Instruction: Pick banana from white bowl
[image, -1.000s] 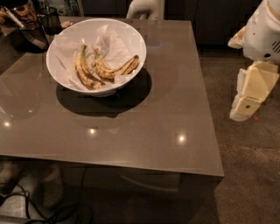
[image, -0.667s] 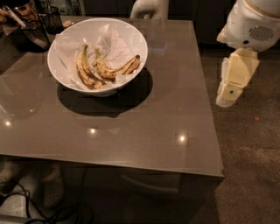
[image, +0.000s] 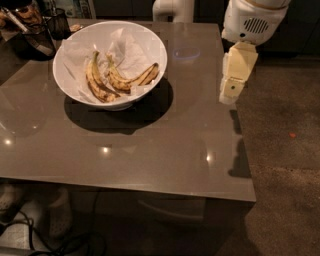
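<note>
The gripper (image: 229, 95) hangs tip-down over the right edge of the bench (image: 165, 150), above the surface and touching nothing; whether its jaws stand wide or narrow I cannot tell. It is a cream block hung from the white arm housing (image: 252, 20) at the top right, and its shadow falls on the bench edge and the carpet (image: 285, 165) below. Well apart from it, toward the far left of the bench, stands the white bowl (image: 67, 82), lined with crumpled paper (image: 131, 50). The banana (image: 127, 84), a joined V-shaped pair, lies in the bowl right of centre, one arm reaching toward the right rim. Just left of it, also in the bowl, lies a single banana (image: 92, 80), long, curved and spotted. Behind the bowl, at the far left corner, stands a dark mesh cup (image: 60, 22).
</note>
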